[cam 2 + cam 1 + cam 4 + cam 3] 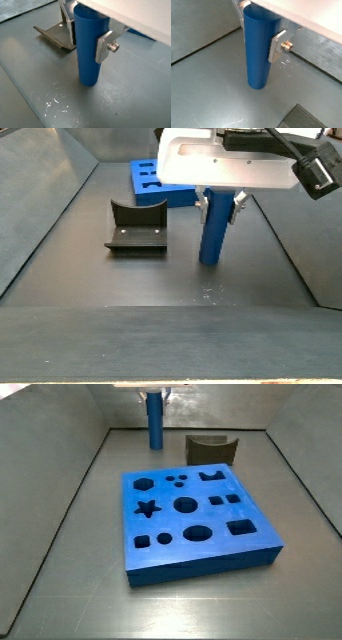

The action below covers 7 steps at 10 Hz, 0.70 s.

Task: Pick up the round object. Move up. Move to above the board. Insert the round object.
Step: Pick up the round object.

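Observation:
The round object (pixel 260 55) is a slim blue peg standing upright, and in both wrist views my gripper (pixel 260 31) is shut on its upper part. A silver finger (pixel 104 47) presses on each side of the round object (pixel 88 52). Its lower end is at or just above the grey floor; I cannot tell which. In a side view the gripper (pixel 155 392) and round object (pixel 155 420) are at the far end, behind the board (pixel 195 516), a thick blue block with shaped holes. From the opposite side view, the round object (pixel 214 228) hangs under the gripper (pixel 221 200), with the board (pixel 151 183) beyond.
The dark fixture (pixel 211 450) stands between the peg and the board, to the peg's right; it also shows in a wrist view as the fixture (pixel 56 34) and in a side view as the fixture (pixel 136 228). Sloping grey walls (pixel 74 494) enclose the floor.

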{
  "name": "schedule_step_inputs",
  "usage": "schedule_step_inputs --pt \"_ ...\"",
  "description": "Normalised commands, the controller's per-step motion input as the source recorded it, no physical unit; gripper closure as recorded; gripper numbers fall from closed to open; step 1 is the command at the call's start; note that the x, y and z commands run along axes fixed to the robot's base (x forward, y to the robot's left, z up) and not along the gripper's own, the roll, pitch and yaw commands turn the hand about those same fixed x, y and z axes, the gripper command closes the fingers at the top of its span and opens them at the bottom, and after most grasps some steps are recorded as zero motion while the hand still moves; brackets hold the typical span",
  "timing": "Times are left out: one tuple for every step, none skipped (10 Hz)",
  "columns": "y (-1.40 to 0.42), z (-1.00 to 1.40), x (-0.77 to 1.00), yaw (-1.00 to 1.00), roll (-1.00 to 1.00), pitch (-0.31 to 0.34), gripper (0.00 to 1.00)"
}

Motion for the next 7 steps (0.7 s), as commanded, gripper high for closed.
schedule_step_inputs --pt "0.0 0.0 0.0 0.0 0.0 0.0 1.0" --pt "0.0 0.0 0.0 0.0 0.0 0.0 1.0" --pt "0.0 0.0 0.0 0.0 0.0 0.0 1.0" --pt "0.0 0.0 0.0 0.0 0.0 0.0 1.0" --pt "0.0 0.0 0.0 0.0 0.0 0.0 1.0" --pt "0.0 0.0 0.0 0.0 0.0 0.0 1.0" --pt "0.0 0.0 0.0 0.0 0.0 0.0 1.0"
